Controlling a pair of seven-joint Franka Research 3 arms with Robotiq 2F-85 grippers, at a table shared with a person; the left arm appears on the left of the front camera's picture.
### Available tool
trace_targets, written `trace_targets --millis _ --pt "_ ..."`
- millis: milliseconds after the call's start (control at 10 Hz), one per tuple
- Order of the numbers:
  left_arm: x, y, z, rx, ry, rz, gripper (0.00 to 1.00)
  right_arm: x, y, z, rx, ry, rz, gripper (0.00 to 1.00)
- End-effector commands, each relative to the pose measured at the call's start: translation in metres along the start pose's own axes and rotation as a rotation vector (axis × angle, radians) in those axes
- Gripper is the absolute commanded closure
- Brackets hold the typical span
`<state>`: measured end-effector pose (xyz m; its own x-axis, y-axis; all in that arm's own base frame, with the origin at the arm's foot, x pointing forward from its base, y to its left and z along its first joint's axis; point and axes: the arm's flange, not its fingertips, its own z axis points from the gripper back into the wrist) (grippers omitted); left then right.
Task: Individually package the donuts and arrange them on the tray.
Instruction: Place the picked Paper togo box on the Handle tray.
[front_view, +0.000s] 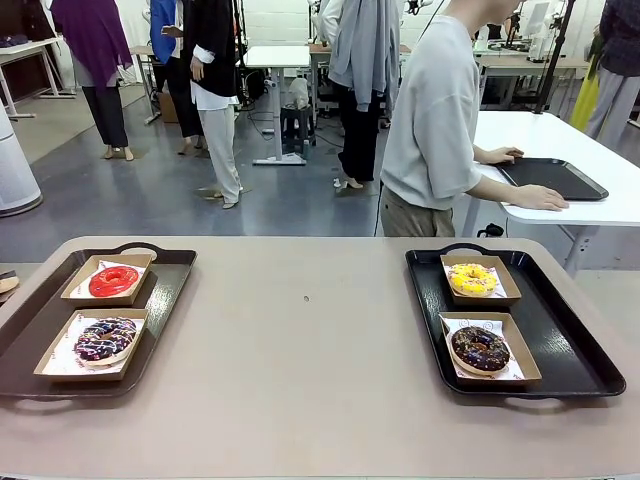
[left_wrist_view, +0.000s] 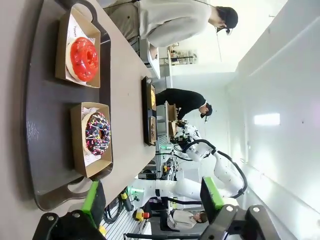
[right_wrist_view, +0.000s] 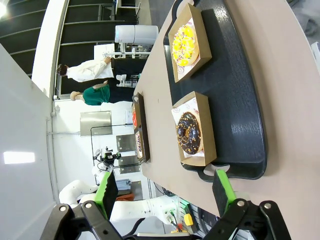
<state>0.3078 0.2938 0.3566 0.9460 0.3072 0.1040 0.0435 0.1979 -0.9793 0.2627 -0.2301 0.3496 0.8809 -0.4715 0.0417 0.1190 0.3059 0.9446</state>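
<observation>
The white paper liners (front_view: 492, 362) carry print — seemingly lettering — too small to read.

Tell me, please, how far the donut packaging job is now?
Done: all four donuts sit in their own boxes, the red donut and purple donut on the left tray, the yellow donut and chocolate donut on the right tray. In hand: nothing; the left gripper and right gripper are open. Left: seemingly nothing.
</observation>
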Motion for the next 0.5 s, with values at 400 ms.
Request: trace_targets --millis 400 --pt "0.0038 -0.0020 -0.0033 0.012 0.001 0.004 0.00 -0.0001 0.0017 0.0002 0.016 -0.004 -0.002 0.00"
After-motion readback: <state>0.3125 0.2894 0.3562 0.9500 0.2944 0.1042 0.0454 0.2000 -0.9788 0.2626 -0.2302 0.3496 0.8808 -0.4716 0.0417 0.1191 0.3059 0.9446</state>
